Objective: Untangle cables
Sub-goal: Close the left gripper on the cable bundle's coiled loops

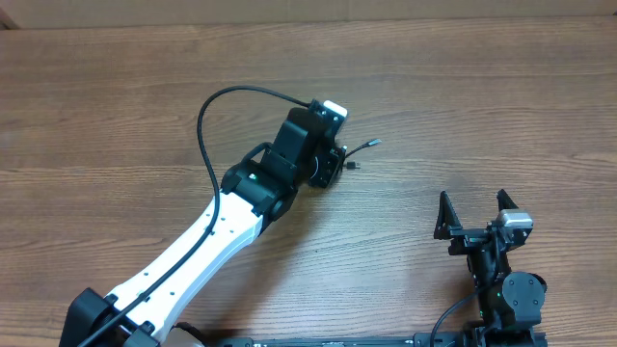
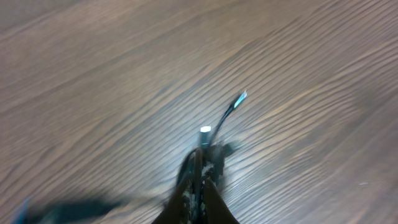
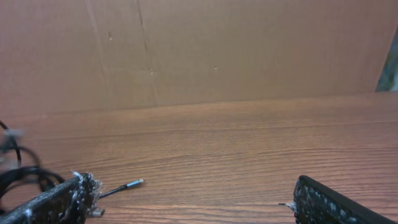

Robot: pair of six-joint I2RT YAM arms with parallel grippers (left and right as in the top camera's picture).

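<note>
Your left gripper (image 2: 202, 160) is pinched shut on the cables (image 2: 225, 115). Plug ends poke out beyond it, on the side of your right gripper (image 1: 473, 204), which is wide open and well apart.

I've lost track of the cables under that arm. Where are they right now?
In the overhead view the cables poke out beside the left gripper, near the table's middle, pinched in its shut fingers, far from the right gripper.

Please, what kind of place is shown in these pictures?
Probably a robot test bench, not a home: a white arm and a black arm work at a wood-grain table, with a plain cardboard panel behind it.
</note>
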